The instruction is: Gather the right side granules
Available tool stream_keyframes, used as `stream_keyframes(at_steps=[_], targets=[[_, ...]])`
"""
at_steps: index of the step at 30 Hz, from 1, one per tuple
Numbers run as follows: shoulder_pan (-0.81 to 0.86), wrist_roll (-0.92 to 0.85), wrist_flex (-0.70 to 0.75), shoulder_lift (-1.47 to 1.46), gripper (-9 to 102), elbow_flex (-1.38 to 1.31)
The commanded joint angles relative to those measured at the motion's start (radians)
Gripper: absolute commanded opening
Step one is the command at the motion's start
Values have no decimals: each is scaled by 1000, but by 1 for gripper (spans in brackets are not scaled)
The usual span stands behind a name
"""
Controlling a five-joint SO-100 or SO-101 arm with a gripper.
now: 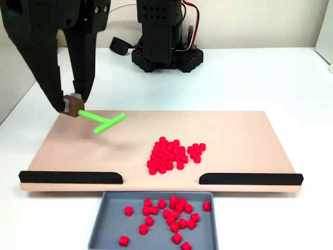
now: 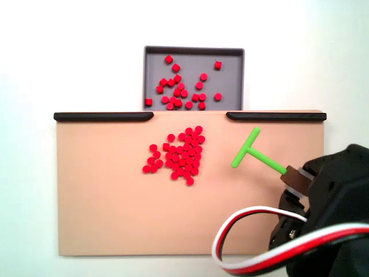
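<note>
The gripper point(image 1: 73, 105) is pinching the brown end block of the green T-shaped stick point(image 1: 105, 122), its fingers showing in one fixed view, while the other is showing granules point(image 2: 180, 154) mid-board point(image 2: 104, 219)

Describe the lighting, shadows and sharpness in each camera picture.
In a fixed view, even soft light, a faint shadow under the green stick, the near gripper dark. In a fixed view from above, the white table washes out bright, and the cable looks slightly soft.
</note>
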Motion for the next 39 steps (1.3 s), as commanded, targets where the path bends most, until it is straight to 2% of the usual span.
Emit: stream_keyframes(at_steps=[1,12,16,29,39], targets=[[-25,259,0,118,0,52],[-199,1015,26,273,0,137],[-252,1207,28,325,0,189],[-307,1359,74,362,0,218],[-304,1338,74,336,0,219]])
